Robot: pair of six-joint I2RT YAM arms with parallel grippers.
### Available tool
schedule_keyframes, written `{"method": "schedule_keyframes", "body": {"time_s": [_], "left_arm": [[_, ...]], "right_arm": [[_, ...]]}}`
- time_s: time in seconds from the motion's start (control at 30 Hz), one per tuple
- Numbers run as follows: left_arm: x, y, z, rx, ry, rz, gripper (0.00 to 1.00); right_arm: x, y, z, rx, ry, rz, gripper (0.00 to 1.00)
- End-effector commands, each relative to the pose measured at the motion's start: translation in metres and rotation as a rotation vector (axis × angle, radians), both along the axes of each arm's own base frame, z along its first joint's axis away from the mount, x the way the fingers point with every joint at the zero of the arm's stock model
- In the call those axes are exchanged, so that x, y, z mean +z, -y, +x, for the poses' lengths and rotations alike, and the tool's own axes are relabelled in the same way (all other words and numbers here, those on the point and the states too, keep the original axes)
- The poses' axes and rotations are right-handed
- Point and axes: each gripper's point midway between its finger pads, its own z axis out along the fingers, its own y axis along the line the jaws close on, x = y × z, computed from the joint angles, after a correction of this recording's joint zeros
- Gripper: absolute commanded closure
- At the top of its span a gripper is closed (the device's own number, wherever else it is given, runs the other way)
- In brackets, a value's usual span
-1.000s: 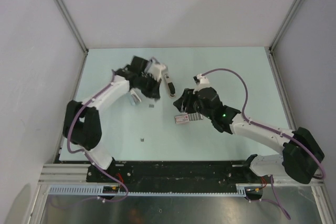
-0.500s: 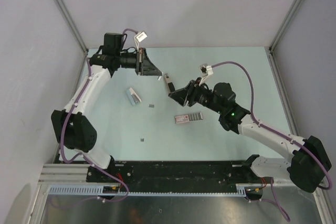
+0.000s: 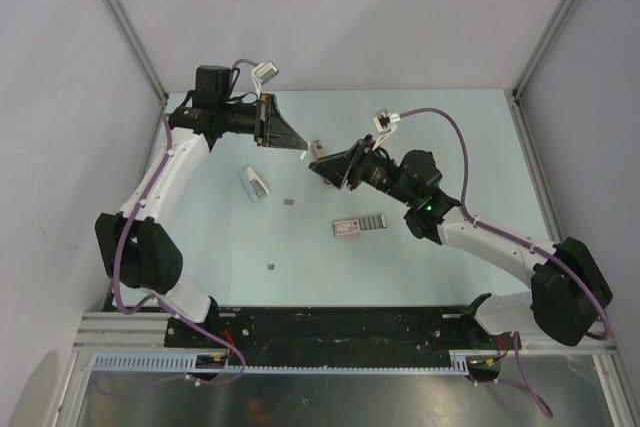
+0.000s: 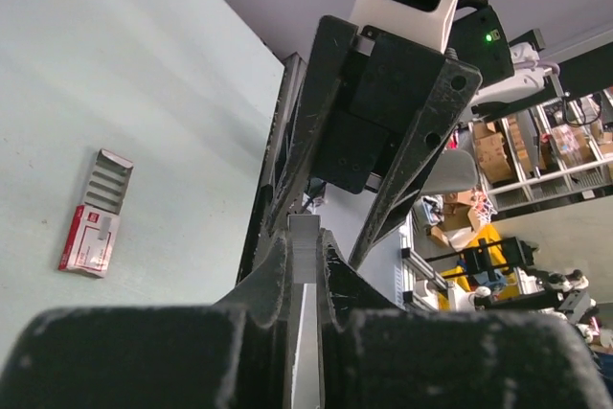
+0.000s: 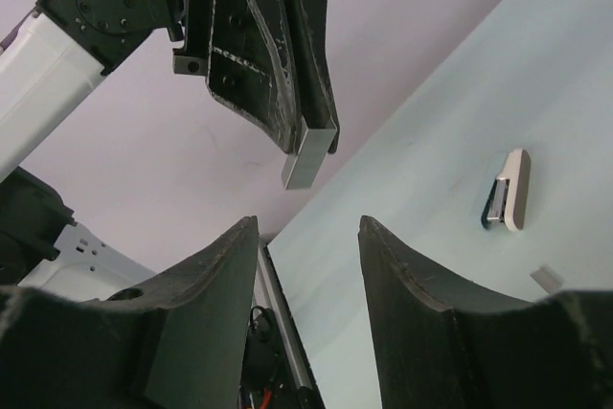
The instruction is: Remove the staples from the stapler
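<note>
The staples (image 5: pixel 308 155) are what I'm watching: a short grey strip, pinched at one end in the left gripper (image 3: pixel 296 143), which is clenched on it and raised off the table (image 3: pixel 450 127). The free end sticks out past the fingertips and points crosswise, past the tips of the right gripper (image 3: pixel 322 171). That gripper faces it with its jaws spread wide and nothing between them. In the left wrist view the strip lines up with that gap. The two grippers are very close, but I cannot tell whether the tip has entered the gap.

The stapler (image 5: pixel 509 200) lies flat on the table, below and off to the side of both grippers, untouched by either. A small grey bit (image 3: pixel 289 202) lies just beside it. A flat pink-and-grey box (image 3: pixel 358 224) sits below the right gripper, nearer the arm bases.

This reads to me as a handover in mid-air, and that's the risky part. The strip is thin and gripped only at one end. If I close the right jaws off-line, they could lever it sideways and snap it into pieces. If the left lets go before the right has a real hold, it drops and may scatter. With the fingers this close, pushing forward could also knock black finger against black finger.
</note>
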Motion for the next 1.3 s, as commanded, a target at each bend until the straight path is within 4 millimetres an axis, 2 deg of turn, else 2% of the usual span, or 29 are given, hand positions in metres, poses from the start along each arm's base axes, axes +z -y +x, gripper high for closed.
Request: {"method": "schedule_keyframes", "body": {"time_s": [0.0,0.27,0.5,0.8,1.07,1.17,1.27], "left_arm": [[0.020,-0.004,-0.020,-0.054,0.017,-0.053,0.94],[0.022,-0.004,-0.023,-0.066,0.008,-0.061,0.95],[0.018,-0.004,-0.025,-0.072,-0.004,-0.063,0.95],[0.016,-0.004,-0.024,-0.066,-0.007,-0.060,0.95],[0.017,-0.004,-0.024,-0.061,-0.001,-0.058,0.93],[0.018,-0.005,-0.023,-0.050,0.009,-0.052,0.87],[0.017,-0.005,-0.018,-0.006,0.031,-0.027,0.67]], "right_arm": [[0.048,-0.006,-0.001,0.034,0.090,0.123,0.49],[0.050,-0.020,0.001,0.061,0.079,0.151,0.49],[0.048,-0.024,0.005,0.060,0.068,0.161,0.50],[0.042,-0.030,0.006,0.074,0.047,0.163,0.62],[0.040,-0.031,0.009,0.069,0.033,0.171,0.83],[0.040,-0.030,0.009,0.060,0.030,0.162,0.91],[0.035,-0.029,0.008,0.054,0.021,0.130,0.95]]}}
